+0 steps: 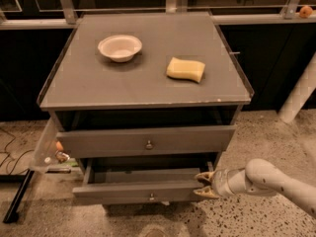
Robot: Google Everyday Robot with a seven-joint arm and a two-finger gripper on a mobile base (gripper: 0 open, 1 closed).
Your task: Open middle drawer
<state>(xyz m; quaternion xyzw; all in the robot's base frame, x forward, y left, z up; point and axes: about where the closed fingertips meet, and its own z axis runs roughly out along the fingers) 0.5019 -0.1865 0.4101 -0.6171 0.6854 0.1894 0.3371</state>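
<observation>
The middle drawer (140,192) is the lower of the two grey drawers that show. It has a small round knob (151,197) and stands pulled out, with its plain grey inside showing. My gripper (204,184) is at the drawer's right front corner, reaching in from the lower right. Its two pale fingertips (203,176) are spread apart, one above the other, beside the end of the drawer front. It holds nothing.
The wider, taller-fronted top drawer (145,141) sits above, under the grey cabinet top (148,85). A white bowl (120,47) and a yellow sponge (185,69) lie on that top. A clear side panel (47,147) and cables are at the left. A white post (298,95) stands at the right.
</observation>
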